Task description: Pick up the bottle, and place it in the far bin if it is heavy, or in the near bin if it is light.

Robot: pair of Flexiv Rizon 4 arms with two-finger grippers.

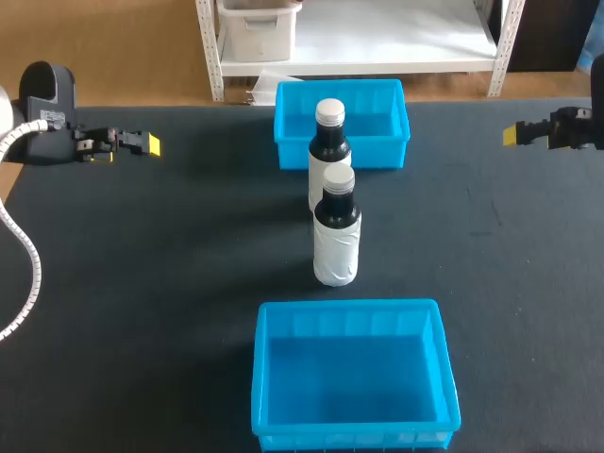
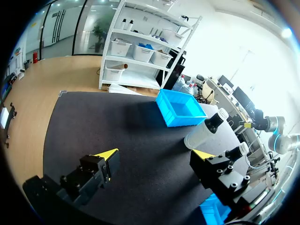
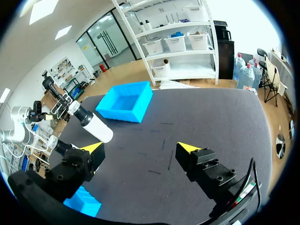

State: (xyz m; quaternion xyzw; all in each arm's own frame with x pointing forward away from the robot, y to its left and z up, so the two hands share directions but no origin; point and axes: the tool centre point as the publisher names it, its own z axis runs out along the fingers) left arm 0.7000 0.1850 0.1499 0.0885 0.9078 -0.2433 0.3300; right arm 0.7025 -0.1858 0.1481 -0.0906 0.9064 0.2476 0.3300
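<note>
Midway across the bench (image 1: 142,283), two bottles stand upright between the bins.
The near bottle (image 1: 336,236) is just in front of the far bottle (image 1: 329,151), which stands close by the far bin (image 1: 283,123); the near bin (image 1: 260,377) lies by the near edge. At opposite side edges, the left pincer (image 1: 149,144) and the right pincer (image 1: 512,134) hang wide open and empty, neither clearly nearer.
</note>
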